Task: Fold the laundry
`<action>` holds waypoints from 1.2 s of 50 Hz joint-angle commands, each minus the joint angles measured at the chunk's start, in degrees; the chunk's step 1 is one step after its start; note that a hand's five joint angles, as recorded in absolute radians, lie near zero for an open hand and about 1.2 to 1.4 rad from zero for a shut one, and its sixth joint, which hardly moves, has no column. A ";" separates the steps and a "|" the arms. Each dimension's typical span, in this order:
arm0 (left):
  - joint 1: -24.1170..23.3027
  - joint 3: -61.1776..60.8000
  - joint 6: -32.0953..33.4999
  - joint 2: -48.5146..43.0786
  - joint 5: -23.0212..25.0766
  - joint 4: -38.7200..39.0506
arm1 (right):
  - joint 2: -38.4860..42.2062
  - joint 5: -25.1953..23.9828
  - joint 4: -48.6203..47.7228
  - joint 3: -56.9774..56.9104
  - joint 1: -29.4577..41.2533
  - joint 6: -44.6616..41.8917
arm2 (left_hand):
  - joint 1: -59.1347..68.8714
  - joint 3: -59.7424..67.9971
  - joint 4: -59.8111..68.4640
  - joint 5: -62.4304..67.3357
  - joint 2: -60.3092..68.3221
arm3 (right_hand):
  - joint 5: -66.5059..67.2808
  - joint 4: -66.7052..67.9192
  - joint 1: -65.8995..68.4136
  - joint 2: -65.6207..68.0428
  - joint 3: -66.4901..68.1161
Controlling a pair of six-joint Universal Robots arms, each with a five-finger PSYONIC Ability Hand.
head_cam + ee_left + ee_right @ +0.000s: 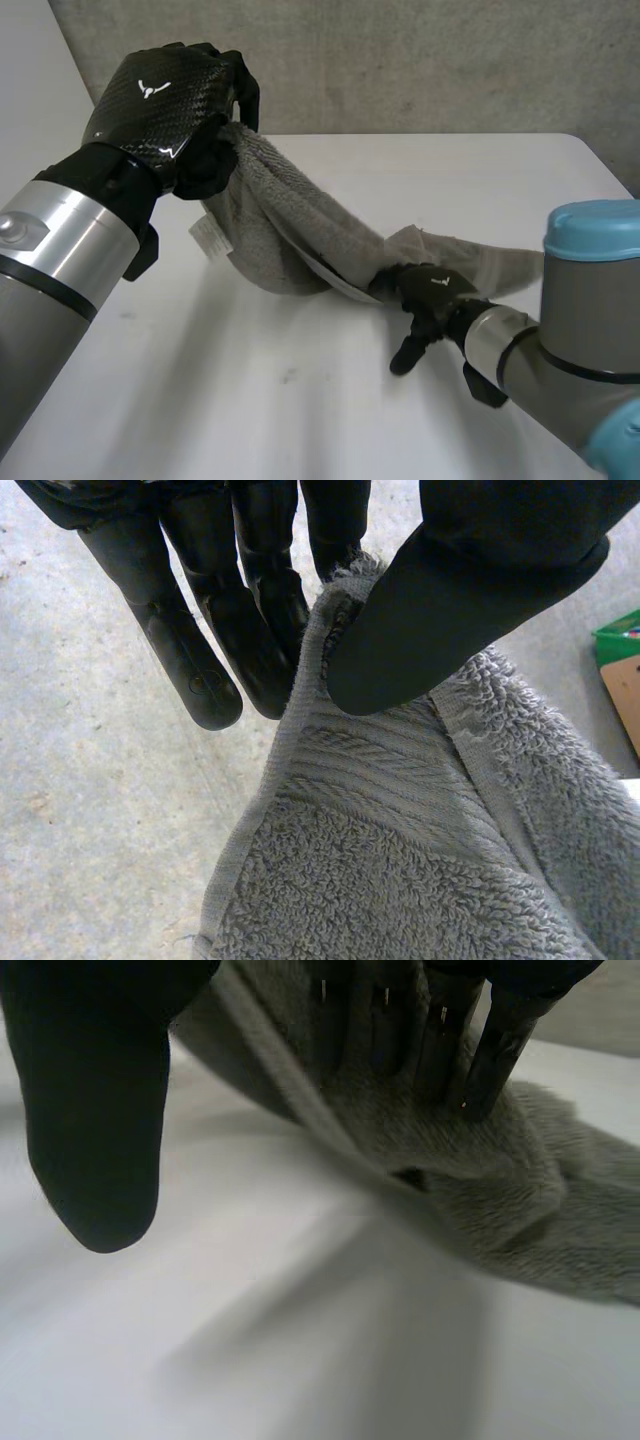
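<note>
Left hand (165, 105): hovering raised near the counter's (250, 400) far left corner, pinching a hemmed corner of the grey towel (290, 230) between thumb and fingers; the grip is lying on the hem alone, with little cloth inside it. Towel: hanging from that pinch, sagging down onto the middle of the counter, then trailing in a bunched, twisted band toward the right edge; a white label (210, 238) is dangling from the sagging part. Right hand (432, 290): moving low between the counter's middle and its right edge, fingers (500, 1050) reaching sideways against the bunched band, thumb (95, 1110) standing apart over bare counter, so it is sweeping along the cloth and grasping nothing. Hazards, as judged: the towel's hanging weight is loading the narrow pinch, and any further lift is risking the hem slipping free and the cloth dropping in a heap; the right hand's open touch alone is risking the band sliding away from the fingers under a pull; the twist is risking a crooked, uneven fold unless spread flat first.
</note>
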 commanded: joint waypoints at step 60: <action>4.50 -0.08 -1.71 4.13 -4.90 -1.85 | 5.13 5.75 1.77 -24.05 1.38 -1.53 | 12.40 10.31 10.21 10.81 10.27 | 63.98 63.44 64.96 62.92 63.94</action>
